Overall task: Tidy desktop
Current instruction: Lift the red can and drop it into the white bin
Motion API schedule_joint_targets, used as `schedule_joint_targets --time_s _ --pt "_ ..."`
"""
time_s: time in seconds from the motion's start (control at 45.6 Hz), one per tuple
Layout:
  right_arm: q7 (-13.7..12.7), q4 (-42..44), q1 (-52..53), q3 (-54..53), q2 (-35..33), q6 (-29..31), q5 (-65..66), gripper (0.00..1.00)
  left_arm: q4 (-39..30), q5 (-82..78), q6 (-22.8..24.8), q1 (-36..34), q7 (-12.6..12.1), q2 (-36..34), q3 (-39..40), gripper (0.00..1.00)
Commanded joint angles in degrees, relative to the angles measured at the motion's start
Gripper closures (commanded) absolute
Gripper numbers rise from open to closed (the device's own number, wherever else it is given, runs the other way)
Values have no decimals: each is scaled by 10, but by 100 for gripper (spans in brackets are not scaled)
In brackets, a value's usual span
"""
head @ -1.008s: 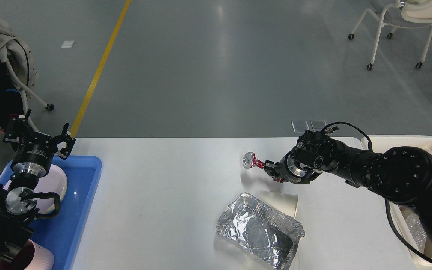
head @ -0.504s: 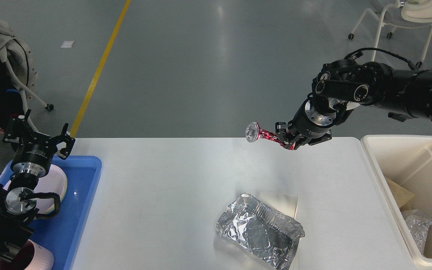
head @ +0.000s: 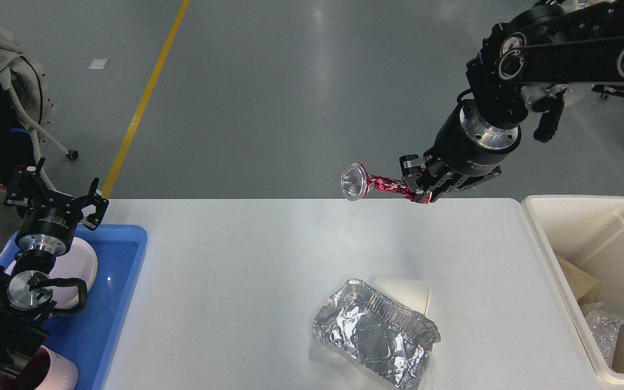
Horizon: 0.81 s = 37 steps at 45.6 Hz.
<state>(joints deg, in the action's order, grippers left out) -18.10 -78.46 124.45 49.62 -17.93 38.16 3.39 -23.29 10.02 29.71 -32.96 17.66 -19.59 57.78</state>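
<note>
Head view: right gripper (head: 419,190) raised above the far edge of the surface (head: 268,260), fingers clamped on a crushed red can (head: 369,183), held off the surface. Left gripper (head: 54,192) over the blue tray (head: 111,303), fingers spread wide, empty. Foil container (head: 376,331) lies on the surface, near side. Bin (head: 566,244) at right.

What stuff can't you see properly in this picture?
- Paper sheet, head view: its near part is hidden under the crumpled foil tray.
- Cream bin: cut off by the right and bottom edges, so not all its contents show.
- Pink cup: cut off by the bottom edge, partly behind the left arm.
- Crushed red can in the right gripper: print too small to read.
</note>
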Motion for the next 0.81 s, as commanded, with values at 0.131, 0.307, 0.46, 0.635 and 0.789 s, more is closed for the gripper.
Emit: schedule_joint_targets --time_s 0.131,0.307,0.46,0.635,0.789 --pt "2 44 -86 35 -69 -35 6 100 0 0 0 0 0 0 0 2" --pt "2 181 -245 24 -141 -60 11 100 0 0 0 0 0 1 0 2" --pt "2 284 -372 -14 -185 -101 11 100 0 0 0 0 0 0 0 2" --pt "2 384 -493 -44 -183 -203 9 100 0 0 0 0 0 0 0 2" --pt "-2 495 -597 -51 -163 -279 -1 100 0 0 0 0 0 1 0 2"
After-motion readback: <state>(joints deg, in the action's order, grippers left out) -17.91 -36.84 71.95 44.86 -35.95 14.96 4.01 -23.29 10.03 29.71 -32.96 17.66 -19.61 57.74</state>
